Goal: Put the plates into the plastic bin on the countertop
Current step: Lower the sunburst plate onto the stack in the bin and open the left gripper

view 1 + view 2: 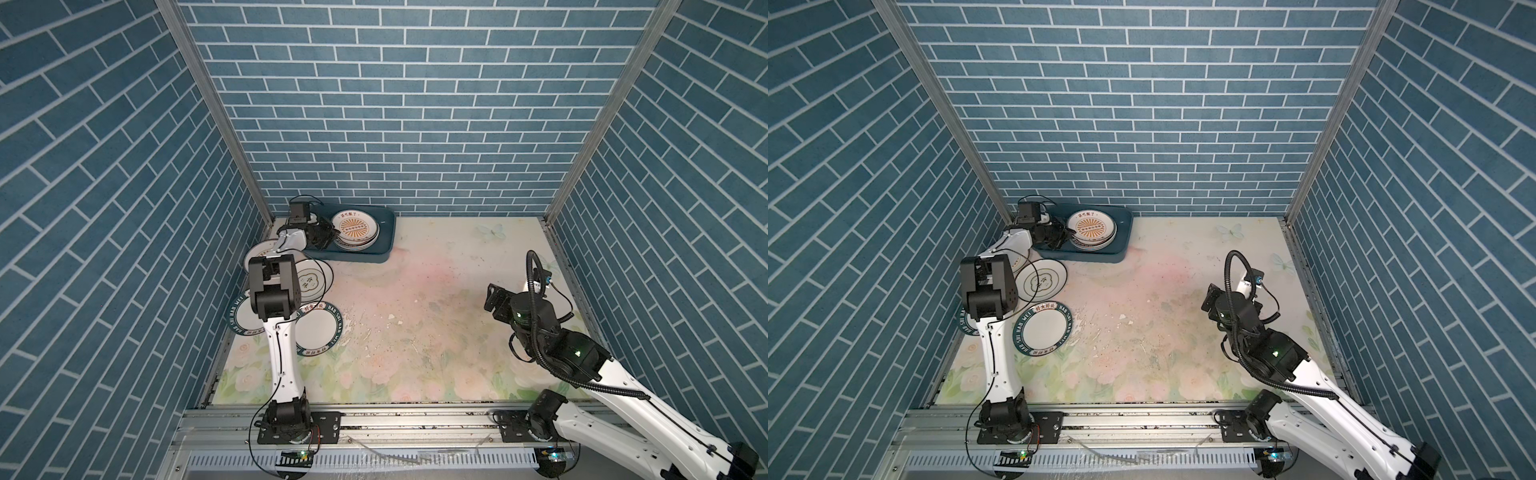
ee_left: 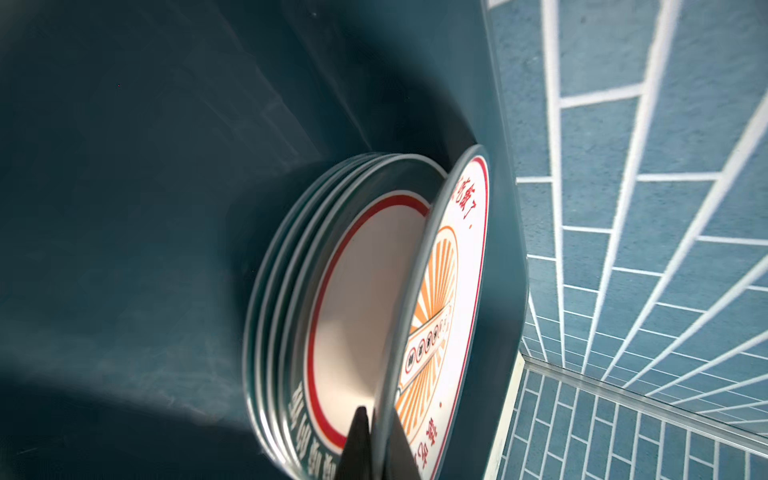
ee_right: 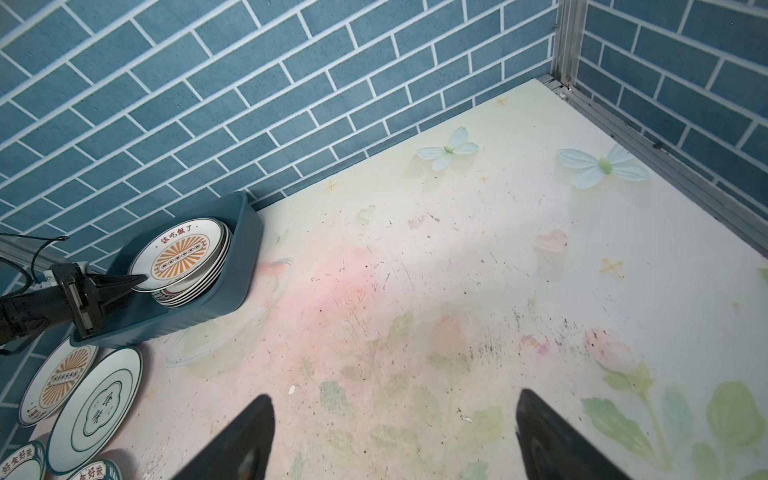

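- The left pincer was clamped on the rim of the top plate, which tilted over the stack at the far end of the bin.
- It seemed best to lower that rim flat and centred before letting go, lest the plate slide off.
- The plate was white, with an orange sunburst and red lettering.
- The right pincer hung apart and empty above the table.

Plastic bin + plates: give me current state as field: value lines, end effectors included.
plastic bin: back left of countertop, holds a stack of plates
top sunburst plate: on the stack, tilted, gripped edge raised
left end effector: shut on top sunburst plate's rim
right end effector: open, empty, above bare countertop
plates outside bin: four seen: loose sunburst plate, emblem plate, two lettered-rim plates
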Available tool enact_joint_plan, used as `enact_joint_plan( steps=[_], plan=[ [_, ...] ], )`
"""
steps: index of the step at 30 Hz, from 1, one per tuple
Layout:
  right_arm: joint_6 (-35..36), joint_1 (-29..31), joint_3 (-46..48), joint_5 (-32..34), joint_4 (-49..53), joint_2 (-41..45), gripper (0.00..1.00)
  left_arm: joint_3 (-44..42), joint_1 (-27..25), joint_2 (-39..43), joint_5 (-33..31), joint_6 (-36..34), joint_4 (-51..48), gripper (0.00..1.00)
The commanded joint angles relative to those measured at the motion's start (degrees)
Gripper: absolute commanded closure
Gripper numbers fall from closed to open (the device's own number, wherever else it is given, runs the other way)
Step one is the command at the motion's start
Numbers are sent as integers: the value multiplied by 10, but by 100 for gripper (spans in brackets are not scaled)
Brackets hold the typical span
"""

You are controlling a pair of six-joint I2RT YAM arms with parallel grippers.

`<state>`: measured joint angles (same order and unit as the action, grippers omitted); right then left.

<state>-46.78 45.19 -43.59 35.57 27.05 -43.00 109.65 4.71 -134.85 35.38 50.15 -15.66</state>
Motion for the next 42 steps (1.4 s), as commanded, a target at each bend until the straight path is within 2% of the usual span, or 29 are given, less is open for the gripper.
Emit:
enact_joint_plan(
  steps=[1,12,15,19,25,32,38,42],
  plan=[
    [-31,-2,4,20,9,-1,10,24,-7,-17,7,2,21,100],
    [-47,-2,14,20,7,9,10,-9,-10,-4,-29,5,37,100],
    [-50,-2,15,17,7,5,10,-11,-10,-4,-36,8,37,95],
    [-51,-1,15,14,6,4,10,-10,-10,-6,-42,10,26,94],
    [-55,-2,15,11,7,2,10,-7,-10,-9,-54,7,9,81],
    [-55,-2,11,11,9,-3,10,11,-10,-25,-56,2,-9,75],
    [-59,-2,10,12,10,-7,10,34,-10,-36,-61,-16,-48,51],
    [-63,-2,11,8,10,-9,10,53,-10,-37,-72,-36,-80,43]
  ],
)
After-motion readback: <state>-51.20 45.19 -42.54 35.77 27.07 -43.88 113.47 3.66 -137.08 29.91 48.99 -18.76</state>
